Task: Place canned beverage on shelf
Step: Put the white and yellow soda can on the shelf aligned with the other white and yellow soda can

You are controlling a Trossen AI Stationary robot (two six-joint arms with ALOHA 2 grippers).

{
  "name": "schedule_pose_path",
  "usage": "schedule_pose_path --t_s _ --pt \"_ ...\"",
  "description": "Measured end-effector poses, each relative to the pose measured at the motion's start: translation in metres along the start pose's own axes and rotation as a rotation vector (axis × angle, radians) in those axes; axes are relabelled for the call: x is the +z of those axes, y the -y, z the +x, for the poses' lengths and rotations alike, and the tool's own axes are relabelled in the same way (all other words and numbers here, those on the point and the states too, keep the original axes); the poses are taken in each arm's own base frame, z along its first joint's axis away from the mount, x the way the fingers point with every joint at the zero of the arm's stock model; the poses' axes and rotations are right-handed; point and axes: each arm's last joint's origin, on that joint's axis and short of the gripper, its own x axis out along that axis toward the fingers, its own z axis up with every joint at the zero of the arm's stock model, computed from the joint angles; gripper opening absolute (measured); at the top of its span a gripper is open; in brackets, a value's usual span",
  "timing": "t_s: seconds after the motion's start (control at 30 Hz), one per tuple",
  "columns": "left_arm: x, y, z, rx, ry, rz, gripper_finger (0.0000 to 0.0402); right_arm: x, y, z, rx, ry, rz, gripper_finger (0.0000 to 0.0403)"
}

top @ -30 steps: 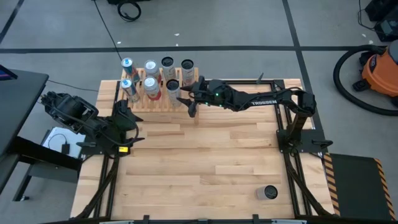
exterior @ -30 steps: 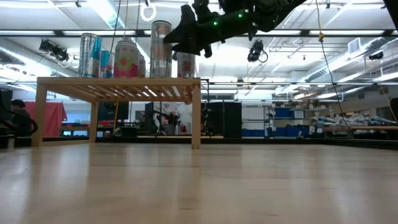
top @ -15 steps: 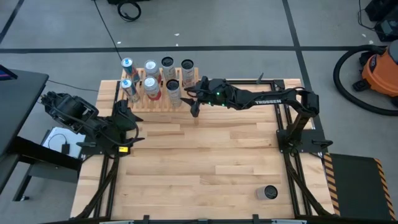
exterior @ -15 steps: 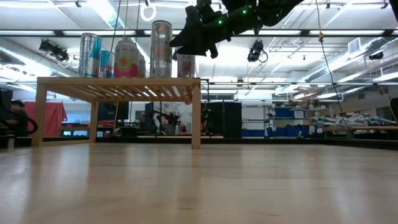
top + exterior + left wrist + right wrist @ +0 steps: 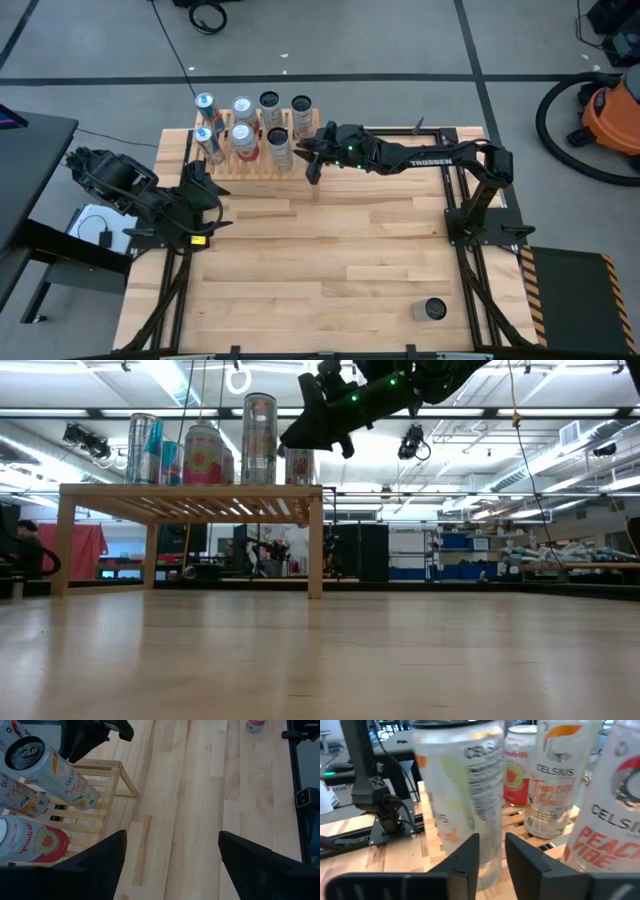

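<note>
The shelf [image 5: 255,150], a low light-wood slatted rack, stands at the desk's [image 5: 320,260] far edge, toward the far left corner. Seven upright cans [image 5: 242,140] stand on its slats in two rows; in the right wrist view a pale Celsius can [image 5: 465,805] is nearest, with a red-labelled can [image 5: 519,765] and an orange-and-white Celsius can [image 5: 551,780] behind it. One more can [image 5: 433,309] stands alone near the desk's near right corner, well apart from the rack. The right end effector [image 5: 312,168] hangs just beside the shelf's right end, above the desk, fingers closing and holding nothing. The left end effector [image 5: 205,192] waits near the desk's left edge, close to the shelf's near left leg, fingers spread and empty. Beyond the desk: grey floor with dark tape lines, an orange shop vacuum [image 5: 610,110], and a hall with ceiling lights [image 5: 180,385].
</note>
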Motion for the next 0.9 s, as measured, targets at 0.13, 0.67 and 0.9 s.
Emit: schedule_pose_path --t_s 0.13,0.67,0.9 --pt "0.000 0.000 0.000 0.000 0.000 0.000 0.0316 -0.002 0.002 0.003 -0.004 0.000 0.033 0.0058" --pt "0.000 0.000 0.000 -0.001 0.003 -0.005 0.0316 -0.024 -0.002 0.017 -0.002 -0.072 0.074 0.0008" --pt "0.001 0.000 0.000 -0.002 0.004 -0.005 0.0316 -0.023 0.002 0.017 -0.009 -0.069 0.123 0.0013"
